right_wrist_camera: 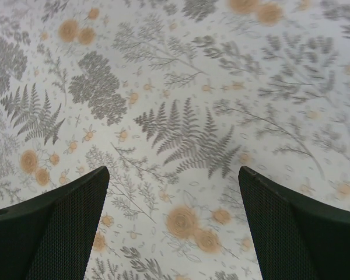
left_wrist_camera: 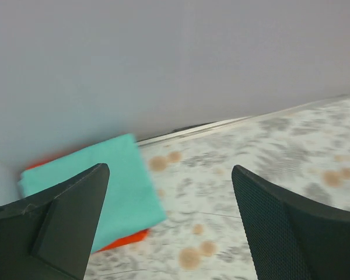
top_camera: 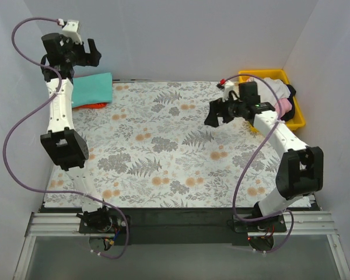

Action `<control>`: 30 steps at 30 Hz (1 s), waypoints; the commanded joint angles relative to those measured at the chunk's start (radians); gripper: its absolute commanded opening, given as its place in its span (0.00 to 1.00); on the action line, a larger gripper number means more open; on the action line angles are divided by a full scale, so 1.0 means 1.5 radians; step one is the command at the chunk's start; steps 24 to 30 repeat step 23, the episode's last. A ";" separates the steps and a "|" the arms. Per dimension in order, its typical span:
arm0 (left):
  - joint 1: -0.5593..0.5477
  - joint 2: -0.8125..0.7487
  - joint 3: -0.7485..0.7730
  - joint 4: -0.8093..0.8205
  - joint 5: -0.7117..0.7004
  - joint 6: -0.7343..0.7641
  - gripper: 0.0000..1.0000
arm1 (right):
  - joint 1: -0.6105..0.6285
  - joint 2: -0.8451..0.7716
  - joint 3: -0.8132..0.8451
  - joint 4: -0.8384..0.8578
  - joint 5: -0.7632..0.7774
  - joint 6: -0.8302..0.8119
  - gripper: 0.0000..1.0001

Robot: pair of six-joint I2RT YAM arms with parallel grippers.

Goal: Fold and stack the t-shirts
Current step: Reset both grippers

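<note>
A folded teal-green t-shirt (top_camera: 93,87) lies on a red-orange t-shirt (top_camera: 97,105) at the far left corner of the table. The left wrist view shows the teal shirt (left_wrist_camera: 119,181) with a red edge (left_wrist_camera: 125,239) under it. My left gripper (top_camera: 95,52) hangs open above and behind this pile, nothing between its fingers (left_wrist_camera: 169,170). My right gripper (top_camera: 212,115) is open and empty over the patterned cloth (right_wrist_camera: 172,172). White (top_camera: 275,87), pink (top_camera: 287,106) and black (top_camera: 291,92) t-shirts lie bunched in the tray behind the right arm.
A grey-and-orange fern-patterned cloth (top_camera: 175,146) covers the table. The yellow plastic tray (top_camera: 262,74) stands at the far right corner. White walls close in the back and both sides. A purple cable loops beside the left arm (top_camera: 23,125).
</note>
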 commanded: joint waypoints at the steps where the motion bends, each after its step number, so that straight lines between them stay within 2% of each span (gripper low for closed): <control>1: -0.060 -0.073 -0.026 -0.179 0.101 -0.074 0.86 | -0.087 -0.077 0.028 -0.033 -0.036 0.002 0.98; 2: -0.075 -0.082 -0.041 -0.193 0.098 -0.075 0.87 | -0.107 -0.085 0.024 -0.045 -0.038 -0.002 0.98; 3: -0.087 -0.109 -0.109 -0.194 0.091 -0.081 0.87 | -0.144 -0.093 0.020 -0.054 -0.039 -0.005 0.98; 6: -0.114 -0.175 -0.229 -0.171 0.095 -0.115 0.89 | -0.191 -0.122 -0.012 -0.092 -0.024 -0.019 0.98; 7: -0.124 -0.191 -0.310 -0.150 0.085 -0.130 0.89 | -0.211 -0.139 -0.026 -0.101 -0.003 -0.025 0.98; 9: -0.133 -0.226 -0.375 -0.149 0.082 -0.148 0.89 | -0.216 -0.155 -0.068 -0.124 0.022 -0.042 0.98; 10: -0.140 -0.238 -0.442 -0.146 0.082 -0.147 0.90 | -0.217 -0.172 -0.086 -0.126 0.039 -0.045 0.98; 17: -0.143 -0.344 -0.664 -0.107 0.042 -0.124 0.91 | -0.217 -0.219 -0.207 -0.128 0.071 -0.055 0.98; 23: -0.143 -0.412 -0.720 -0.089 0.022 -0.125 0.92 | -0.217 -0.247 -0.231 -0.131 0.071 -0.046 0.98; 30: -0.143 -0.412 -0.720 -0.089 0.022 -0.125 0.92 | -0.217 -0.247 -0.231 -0.131 0.071 -0.046 0.98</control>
